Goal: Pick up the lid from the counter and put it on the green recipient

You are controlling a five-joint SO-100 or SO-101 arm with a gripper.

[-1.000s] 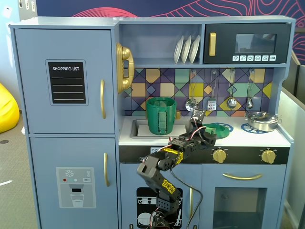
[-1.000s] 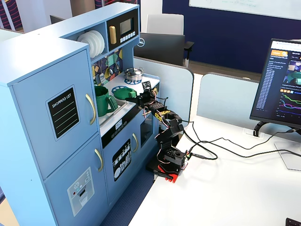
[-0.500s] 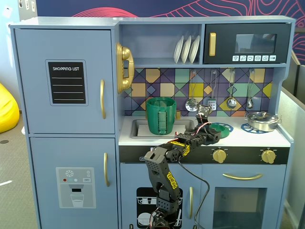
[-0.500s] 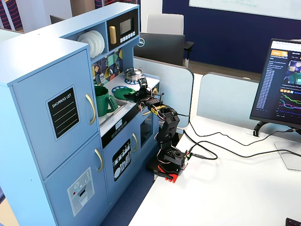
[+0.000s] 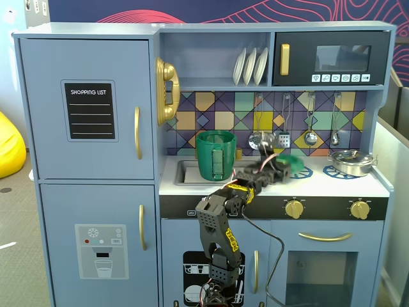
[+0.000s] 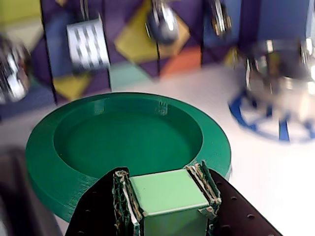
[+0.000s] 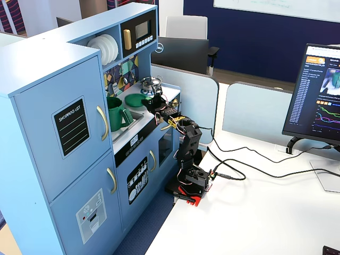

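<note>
— Lid (image 6: 88, 162) first: where is it sitting?

— Over the white counter (image 6: 256, 187) of the toy kitchen, right of the sink. In the wrist view it is showing as a dark-green disc with a raised outer ring and a sunken centre, filling the middle of the picture. Whether it is resting on the counter or lifted just clear, I cannot tell.

— And the gripper (image 6: 167, 194)?

— It is reaching over the counter from the front, and its two fingers (image 6: 123, 196) are clamping the pale-green square knob at the lid's near edge, one on each side, touching it. So it is gripping the lid by the knob.

— Where is the green recipient (image 5: 216, 155) standing?

— Upright in the sink (image 5: 185, 173), to the left of the lid (image 5: 289, 160) in a fixed view, its strap handle facing the front. The two are apart, with the arm's forearm lying between them. The other fixed view is showing the recipient (image 7: 115, 111) nearer the camera than the lid (image 7: 139, 99).

— Anything else close by?

— A silver pot (image 5: 350, 161) is sitting on the blue burner ring (image 5: 333, 171) to the right, and utensils are hanging on the tiled backsplash behind.
</note>
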